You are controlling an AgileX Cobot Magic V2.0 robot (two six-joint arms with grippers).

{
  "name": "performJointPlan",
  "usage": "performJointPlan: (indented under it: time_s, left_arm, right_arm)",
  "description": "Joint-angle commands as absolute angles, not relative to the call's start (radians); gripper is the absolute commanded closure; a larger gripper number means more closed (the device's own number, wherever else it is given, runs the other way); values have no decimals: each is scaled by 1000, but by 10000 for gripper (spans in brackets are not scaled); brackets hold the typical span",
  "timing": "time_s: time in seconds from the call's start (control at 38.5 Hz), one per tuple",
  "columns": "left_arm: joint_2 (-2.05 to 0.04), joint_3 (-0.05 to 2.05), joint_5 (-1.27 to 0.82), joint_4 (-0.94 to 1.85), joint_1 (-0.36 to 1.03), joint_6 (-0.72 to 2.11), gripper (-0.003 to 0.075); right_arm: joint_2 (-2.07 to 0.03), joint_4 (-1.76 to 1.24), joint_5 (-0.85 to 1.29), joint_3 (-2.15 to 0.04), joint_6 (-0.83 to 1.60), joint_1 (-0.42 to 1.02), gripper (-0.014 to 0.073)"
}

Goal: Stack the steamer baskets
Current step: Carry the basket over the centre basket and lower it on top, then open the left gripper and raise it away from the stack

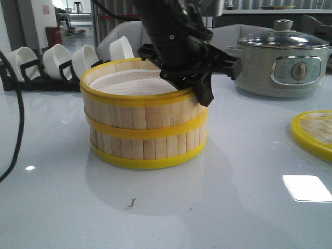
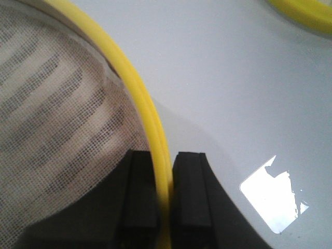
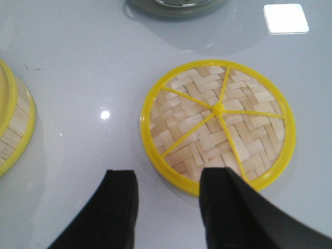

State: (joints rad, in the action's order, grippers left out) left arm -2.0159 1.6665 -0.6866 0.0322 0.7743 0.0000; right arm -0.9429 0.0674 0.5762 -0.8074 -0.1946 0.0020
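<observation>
Steamer baskets sit stacked mid-worktop. Left end effector is clamped on the upper basket's yellow rim. Right end effector hangs open above the woven lid. Looks like placement is finishing; next move: release, lift straight up without dragging the rim.

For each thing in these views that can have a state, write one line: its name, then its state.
Top steamer basket: stacked on the other, uncovered.
Bottom steamer basket: upright on the table.
Woven lid: flat on the table, off the baskets.
Left gripper: shut on the top basket's rim.
Right gripper: open, empty.
Electric pot: glass lid on.
Bowls: tilted in rack.
</observation>
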Motion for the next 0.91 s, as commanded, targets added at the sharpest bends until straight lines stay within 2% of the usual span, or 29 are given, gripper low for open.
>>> performJointPlan:
  time_s: [0.0, 0.68, 0.88]
  left_arm:
    - [-1963, 1700, -592, 20, 780, 0, 627]
    - [-1963, 1700, -583, 15, 758, 0, 624]
    - [-1963, 1700, -589, 15, 758, 0, 603]
  right_arm:
    - [-936, 70, 504, -844, -191, 2, 203]
    - [-936, 70, 504, -843, -191, 2, 203]
    - [-936, 70, 504, -843, -191, 2, 203]
